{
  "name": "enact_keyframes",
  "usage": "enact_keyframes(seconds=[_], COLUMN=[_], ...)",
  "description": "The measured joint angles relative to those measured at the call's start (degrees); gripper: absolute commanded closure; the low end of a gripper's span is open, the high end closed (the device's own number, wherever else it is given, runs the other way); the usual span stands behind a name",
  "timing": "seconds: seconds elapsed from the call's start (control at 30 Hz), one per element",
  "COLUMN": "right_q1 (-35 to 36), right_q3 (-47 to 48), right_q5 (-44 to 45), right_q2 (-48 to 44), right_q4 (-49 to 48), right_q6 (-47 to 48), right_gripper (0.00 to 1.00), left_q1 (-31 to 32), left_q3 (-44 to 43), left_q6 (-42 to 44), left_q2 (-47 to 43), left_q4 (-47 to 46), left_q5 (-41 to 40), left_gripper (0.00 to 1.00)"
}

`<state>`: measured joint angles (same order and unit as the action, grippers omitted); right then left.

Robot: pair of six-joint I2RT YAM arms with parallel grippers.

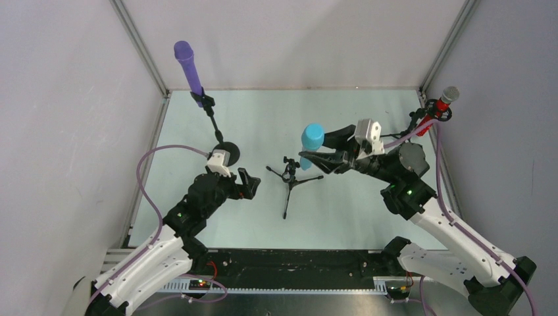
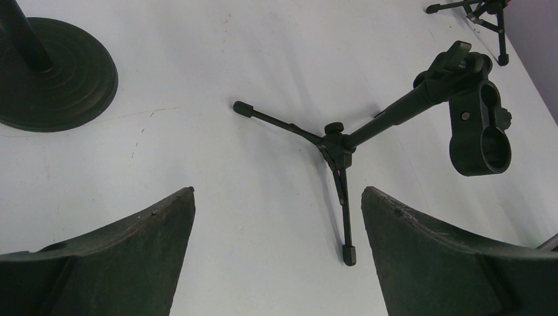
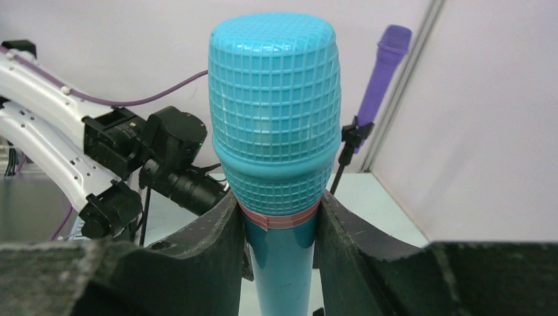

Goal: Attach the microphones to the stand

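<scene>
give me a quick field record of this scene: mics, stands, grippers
teal microphone: upright in the right gripper, not on a stand
purple microphone: mounted on the round-base stand, far left
red microphone: mounted at the far right corner
tripod stand: standing in the middle, clip empty
left gripper: open, holding nothing, facing the tripod stand
right gripper: shut on the teal microphone

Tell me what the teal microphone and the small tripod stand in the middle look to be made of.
The teal microphone: likely moulded plastic, glossy; the head's grid is solid teal with soft highlights, not wire mesh. The tripod stand: matte black throughout; the thin legs and tube suggest painted metal, the chunky clip and rounded feet plastic or rubber, though the look leaves that open.
</scene>
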<state>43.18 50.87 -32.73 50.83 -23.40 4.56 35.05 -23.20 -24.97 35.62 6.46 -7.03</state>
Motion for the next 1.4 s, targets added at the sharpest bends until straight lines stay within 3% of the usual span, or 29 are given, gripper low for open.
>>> enact_keyframes(seconds=[0.53,1.4], right_q1=[3.8,4.0], right_q3=[-2.3,-7.3], right_q5=[-1.3,-2.0], right_q2=[9.0,11.7], right_q4=[-13.0,-15.3], right_q6=[1.5,0.0], right_gripper=[1.0,1.0], left_q1=[0.0,0.0], left_q3=[0.0,0.0], left_q6=[0.0,0.0], left_q2=[0.4,0.3], left_q4=[0.0,-0.4], left_q5=[0.2,0.2], left_gripper=[0.0,0.0])
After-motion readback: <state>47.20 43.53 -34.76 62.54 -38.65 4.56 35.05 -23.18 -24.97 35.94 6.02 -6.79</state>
